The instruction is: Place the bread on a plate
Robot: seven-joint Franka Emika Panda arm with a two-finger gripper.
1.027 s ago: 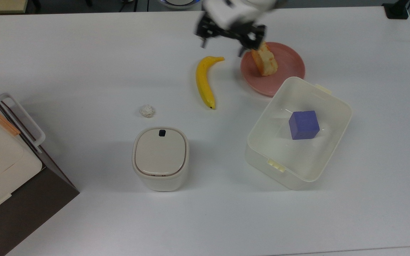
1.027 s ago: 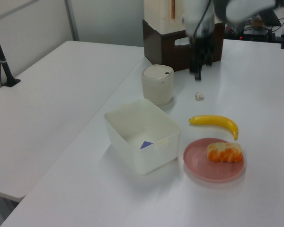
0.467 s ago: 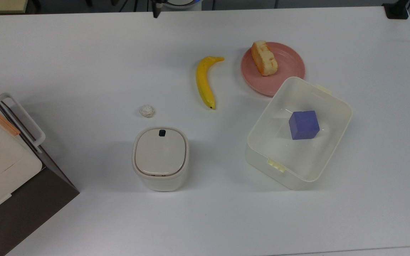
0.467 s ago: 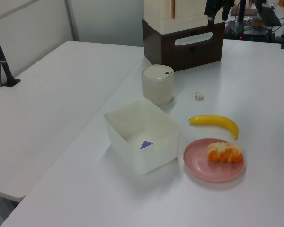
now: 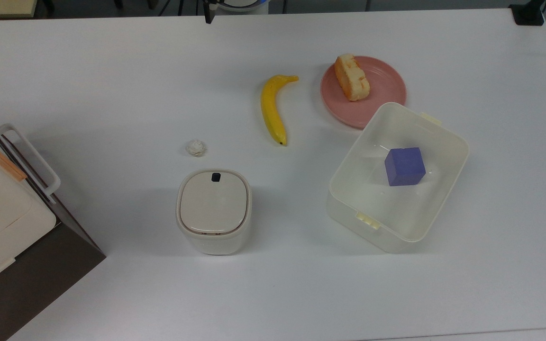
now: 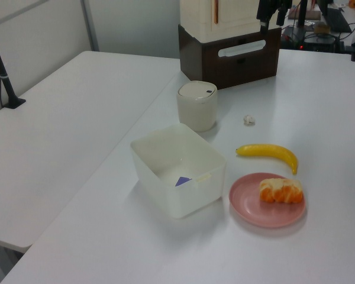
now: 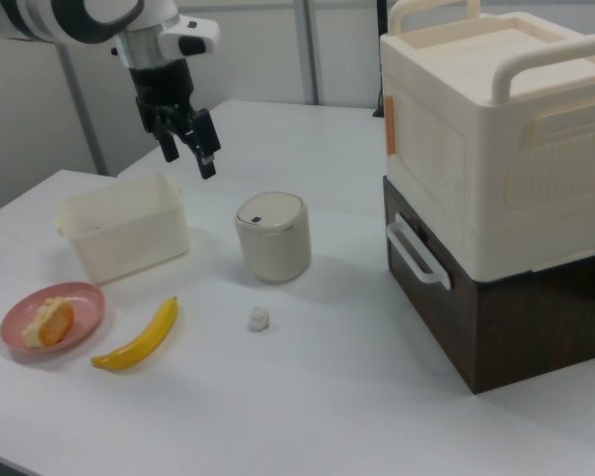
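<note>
- We count one bread, one plate, one banana, one tub, one blue cube, one lidded bin and one small crumpled white ball on the white table.
- The bread lies on the plate, toward the plate's rim on the top view's left; nothing grips it.
- The gripper hangs high above the table in the right view, its two fingers spread apart and pinching nothing.
- The right view shows the cream box with handles stacked on a dark brown cabinet; the top view catches just a corner of that stack.
- The top view looks down into the tub and shows the whole cube; the left view shows just a sliver of it.
- The tub's corner overlaps the plate's edge in the top view; the banana lies just beside the plate, apart from it.
- Open table spreads across the top view's right and bottom.
</note>
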